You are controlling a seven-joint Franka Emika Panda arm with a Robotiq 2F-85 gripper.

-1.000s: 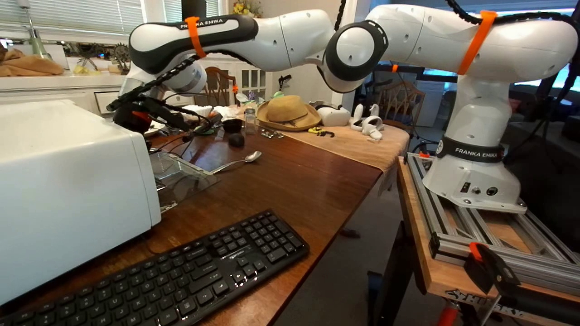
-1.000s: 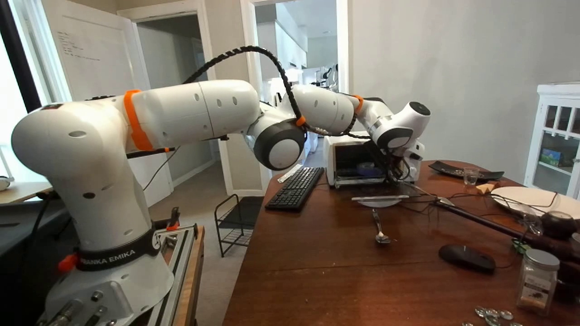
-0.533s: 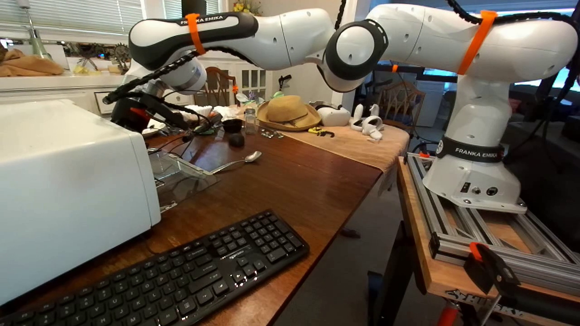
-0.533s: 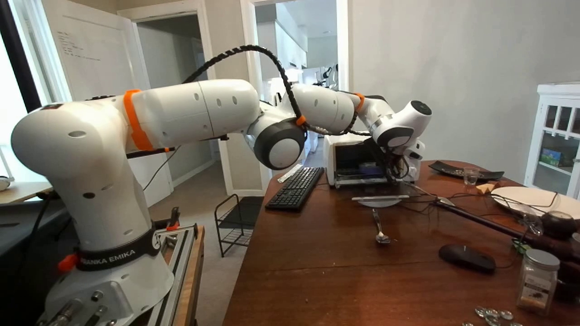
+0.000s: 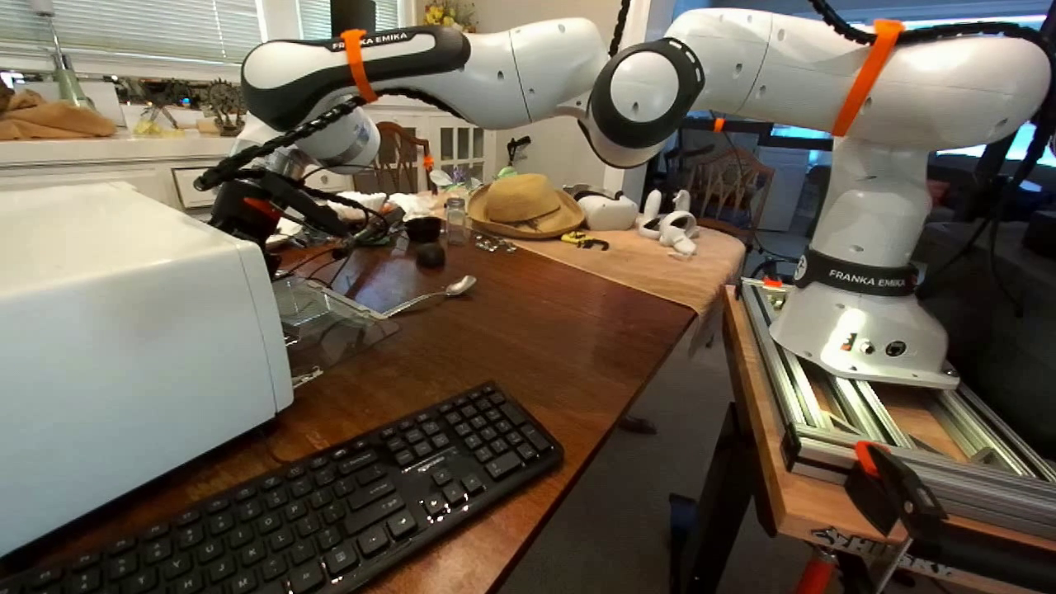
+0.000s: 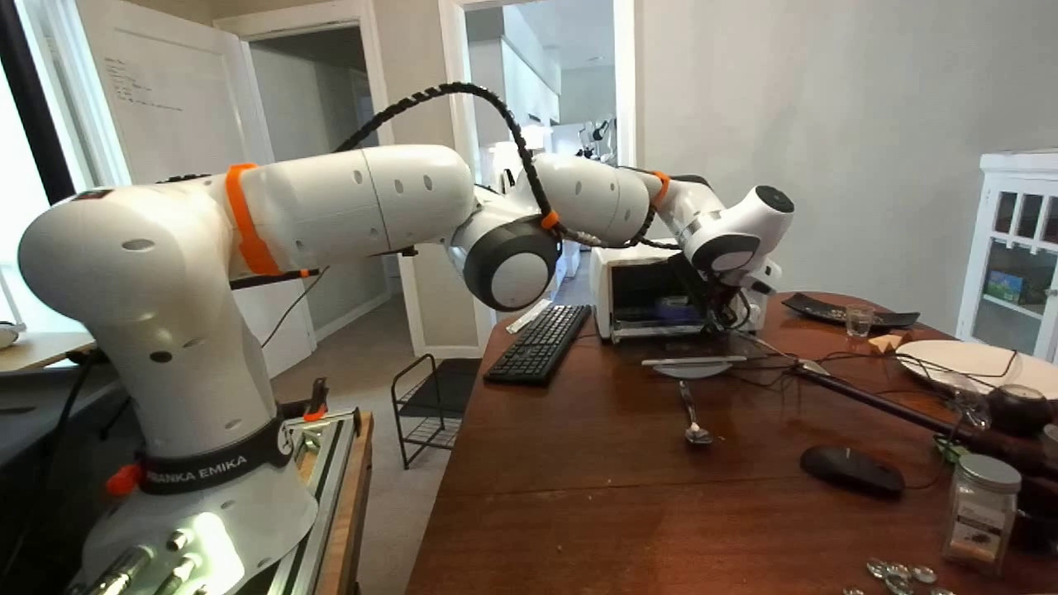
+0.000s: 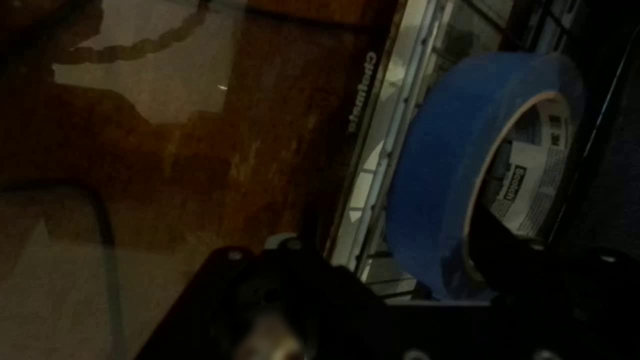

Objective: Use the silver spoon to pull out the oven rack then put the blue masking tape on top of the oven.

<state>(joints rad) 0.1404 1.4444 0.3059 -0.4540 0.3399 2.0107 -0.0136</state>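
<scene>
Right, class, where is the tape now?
The tape is right of centre in the wrist view, beside the rack's front bar, and inside the oven in an exterior view.

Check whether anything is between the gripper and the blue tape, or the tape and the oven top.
Nothing visible separates the gripper from the blue masking tape. It sits on the oven rack, inside the oven, whose roof likely bars a move straight up.

We're in a home here, window blinds (image 5: 148,29) up at ten o'clock and a brimmed hat (image 5: 524,198) at twelve in an exterior view, glass-fronted white cabinet (image 6: 1015,242) at three in an exterior view!
</scene>
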